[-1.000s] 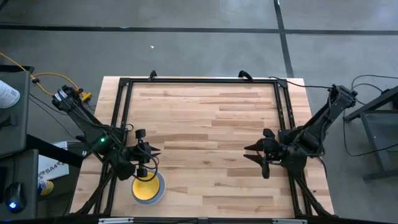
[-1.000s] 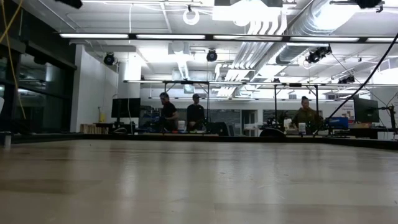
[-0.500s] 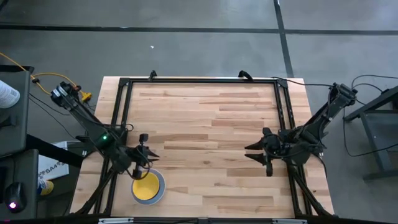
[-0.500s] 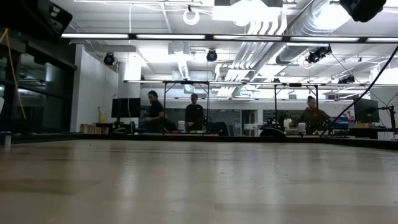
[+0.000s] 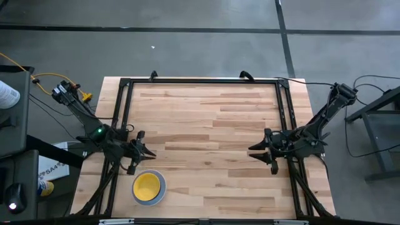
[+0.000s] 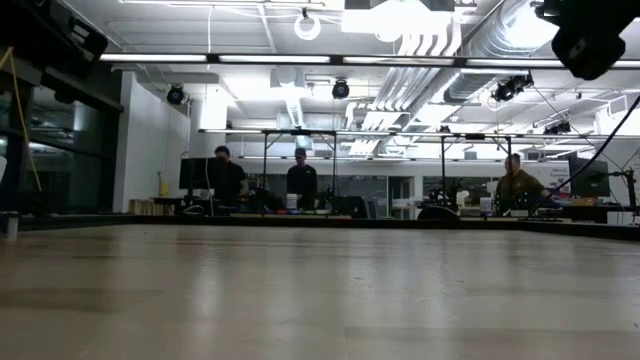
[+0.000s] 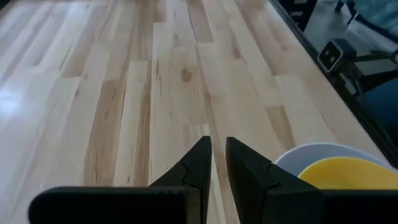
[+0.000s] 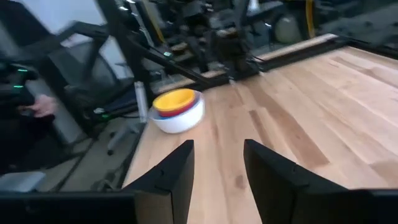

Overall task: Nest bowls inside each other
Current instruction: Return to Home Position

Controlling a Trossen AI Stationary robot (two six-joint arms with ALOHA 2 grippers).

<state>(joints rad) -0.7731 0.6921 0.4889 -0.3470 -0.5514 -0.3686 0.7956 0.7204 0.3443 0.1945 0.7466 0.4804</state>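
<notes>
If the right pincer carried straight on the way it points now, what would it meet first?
Likely the left pincer, across the table; the right pincer points roughly at it in the high view. The bowl stack lies beside that line. Heights are unclear.

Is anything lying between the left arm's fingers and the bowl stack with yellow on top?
Nothing visible. Only bare wooden table separates the left gripper from the nested stack of plastic bowls, yellow on top, white outermost. The right gripper waits across the table.
</notes>
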